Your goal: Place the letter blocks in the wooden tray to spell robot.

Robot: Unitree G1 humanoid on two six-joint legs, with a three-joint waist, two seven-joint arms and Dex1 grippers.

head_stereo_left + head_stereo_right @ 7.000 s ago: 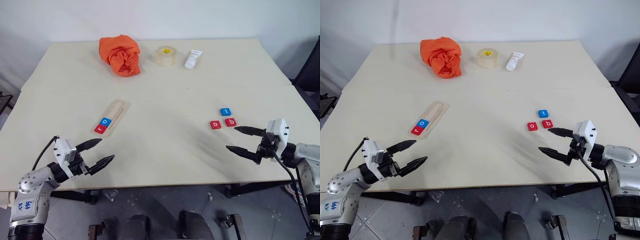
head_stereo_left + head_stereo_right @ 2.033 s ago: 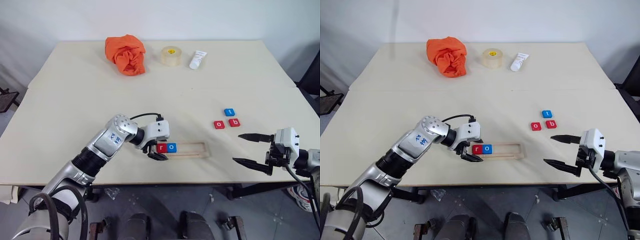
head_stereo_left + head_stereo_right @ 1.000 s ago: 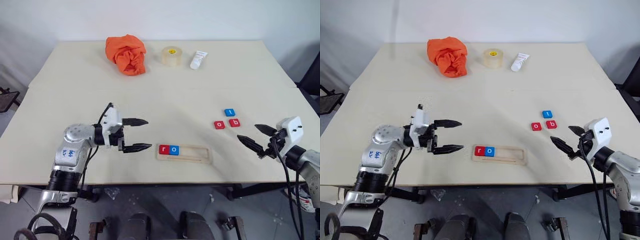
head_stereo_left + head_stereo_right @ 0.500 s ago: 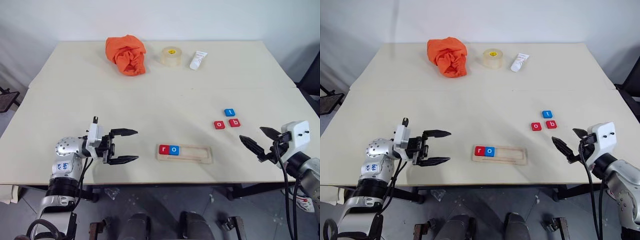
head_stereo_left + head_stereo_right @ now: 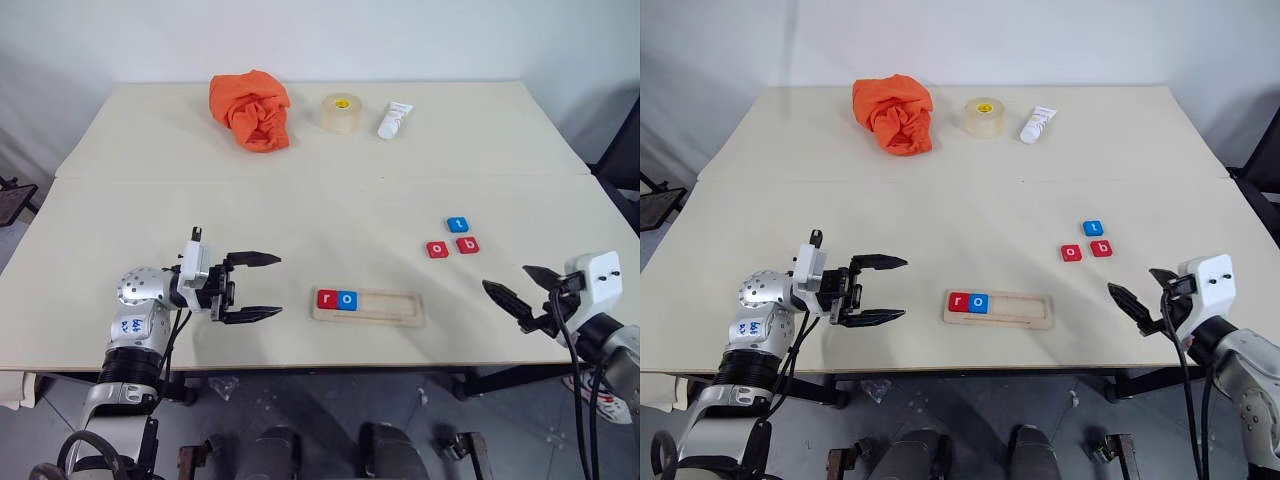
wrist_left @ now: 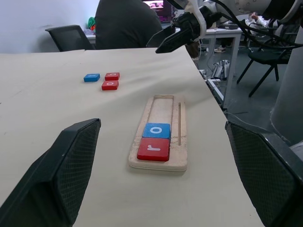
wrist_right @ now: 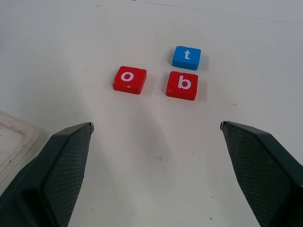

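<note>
Already the wooden tray [image 5: 368, 304] holds two letter blocks, red r [image 5: 327, 298] and blue o [image 5: 346, 299], at its left end. Three more, red o [image 5: 437, 249], red b [image 5: 467, 245] and blue t [image 5: 457, 225], lie loose on the surface [image 5: 330, 215]. Both the left gripper [image 5: 264, 287] and right gripper [image 5: 515, 285] have fingers spread, empty.

Silver-grey robot arms with white wrist blocks and black two-fingered grippers.

The left gripper [image 5: 257, 287] has slim, pointed black fingers with mesh-textured pads, a white block with a dark stub behind, black cable looping to a rounded silver joint marked with blue handwriting. The right gripper [image 5: 518, 292] matches, its white housing showing small screws.
</note>
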